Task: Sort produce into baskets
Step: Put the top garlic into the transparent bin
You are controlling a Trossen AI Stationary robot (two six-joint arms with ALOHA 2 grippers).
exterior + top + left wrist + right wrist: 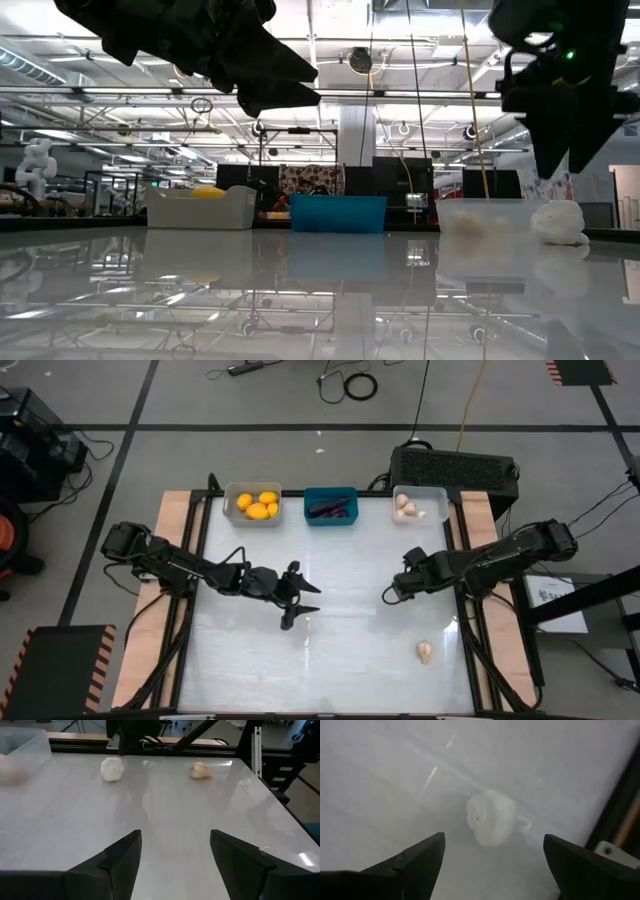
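Three baskets stand in a row at the table's far edge. The light grey one (252, 505) holds yellow-orange fruits, the teal one (331, 506) holds dark purple eggplants, and the translucent white one (420, 504) holds garlic bulbs. My right gripper (390, 594) is open above a white garlic bulb (491, 817) that lies on the table; its fingers stand on either side of the bulb and above it, not touching. A second, beige bulb (425, 651) lies near the table's near right corner. My left gripper (305, 607) is open and empty over the table's middle.
A large black box (452, 465) stands behind the white basket. The left wrist view shows both loose bulbs, the white one (112, 769) and the beige one (201, 770), with bare tabletop (165, 810) between them and my left gripper (175, 855).
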